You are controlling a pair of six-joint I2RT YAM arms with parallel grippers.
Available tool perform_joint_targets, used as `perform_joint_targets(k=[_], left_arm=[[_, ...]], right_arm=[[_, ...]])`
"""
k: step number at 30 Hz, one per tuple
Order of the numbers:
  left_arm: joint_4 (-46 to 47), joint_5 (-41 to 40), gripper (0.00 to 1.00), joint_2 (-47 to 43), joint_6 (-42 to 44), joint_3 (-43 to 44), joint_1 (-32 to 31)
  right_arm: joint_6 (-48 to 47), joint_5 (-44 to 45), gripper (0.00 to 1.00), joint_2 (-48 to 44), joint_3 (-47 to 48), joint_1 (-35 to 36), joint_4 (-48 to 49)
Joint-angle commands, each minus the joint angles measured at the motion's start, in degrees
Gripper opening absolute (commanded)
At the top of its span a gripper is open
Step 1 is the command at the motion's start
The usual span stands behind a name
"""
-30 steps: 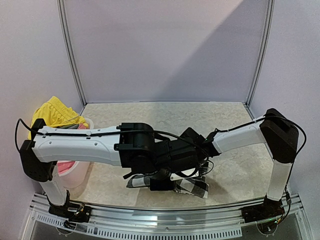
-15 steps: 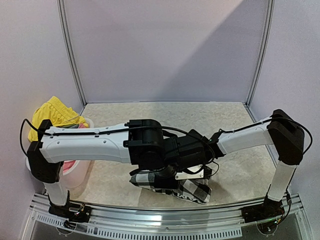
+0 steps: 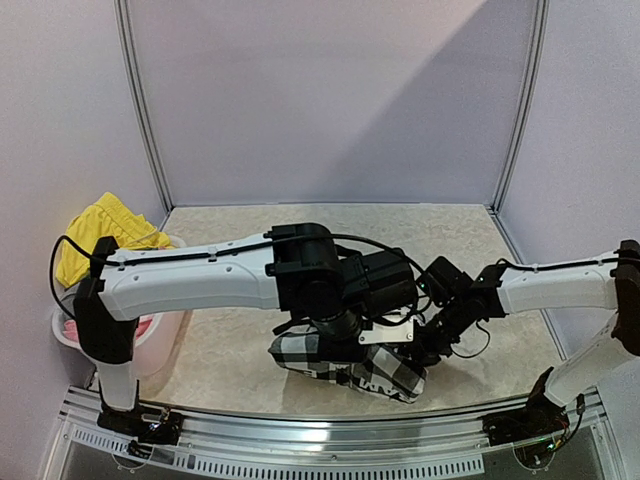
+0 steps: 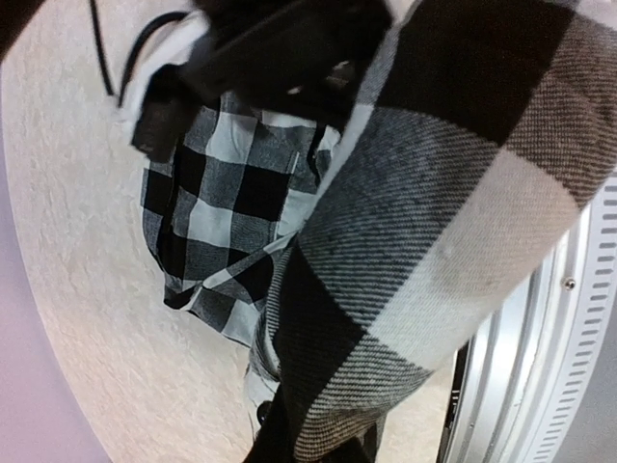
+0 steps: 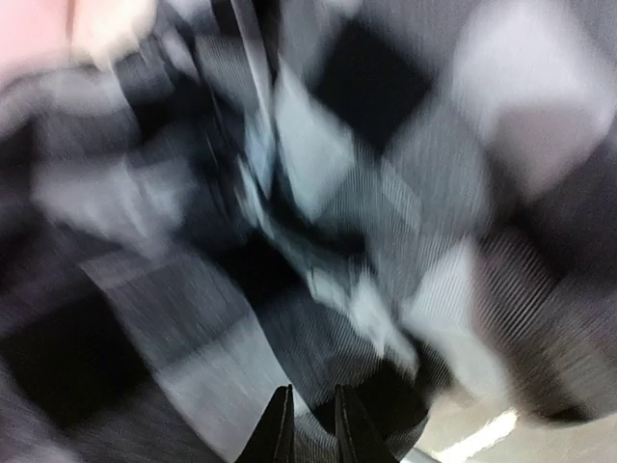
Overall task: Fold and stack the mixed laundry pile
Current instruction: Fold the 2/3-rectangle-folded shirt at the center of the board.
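Observation:
The black-and-white checked shirt point(image 3: 350, 365) hangs bunched near the table's front edge. My left gripper point(image 3: 342, 335) holds it up above the table. In the left wrist view the checked shirt point(image 4: 434, 222) drapes close over the camera and gathers at the bottom, hiding the fingers, which are shut on the cloth. My right gripper point(image 3: 427, 348) sits at the shirt's right end. In the blurred right wrist view, its fingertips point(image 5: 280, 410) stand a narrow gap apart in front of the checked cloth point(image 5: 386, 193), nothing clamped. A yellow garment point(image 3: 100, 232) and a pink piece point(image 3: 135, 328) rest in the basket.
A white plastic basket point(image 3: 160, 345) stands at the left edge, partly behind my left arm. The metal rail point(image 3: 320, 435) runs along the front edge just below the shirt. Purple walls enclose the back and sides.
My right arm has pulled back to the right and its jaws have parted slightly. My left arm has swung further right with the shirt, which shifted right a little.

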Motion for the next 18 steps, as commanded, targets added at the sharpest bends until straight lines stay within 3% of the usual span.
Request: perform_joint_targets(k=[1, 5, 8, 14, 18], left_arm=[[-0.18, 1.74, 0.00, 2.55, 1.91, 3.14, 2.55], [1.00, 2.23, 0.00, 4.02, 2.84, 4.08, 3.91], [2.29, 2.46, 0.00, 5.20, 4.18, 4.36, 4.82], [4.67, 2.30, 0.00, 8.56, 6.38, 5.09, 6.84], [5.28, 2.14, 0.00, 10.88, 7.89, 7.12, 8.49]], right_arm=[[2.31, -8.90, 0.16, -5.38, -4.90, 2.24, 1.86], [1.29, -10.34, 0.16, -6.02, -4.73, 2.46, -2.97], [0.09, -6.64, 0.16, -8.03, -3.43, 1.63, -8.15], [2.78, 15.18, 0.16, -14.19, 1.00, -6.86, -25.61], [5.64, 22.50, 0.16, -19.00, 2.66, -9.05, -31.35]])
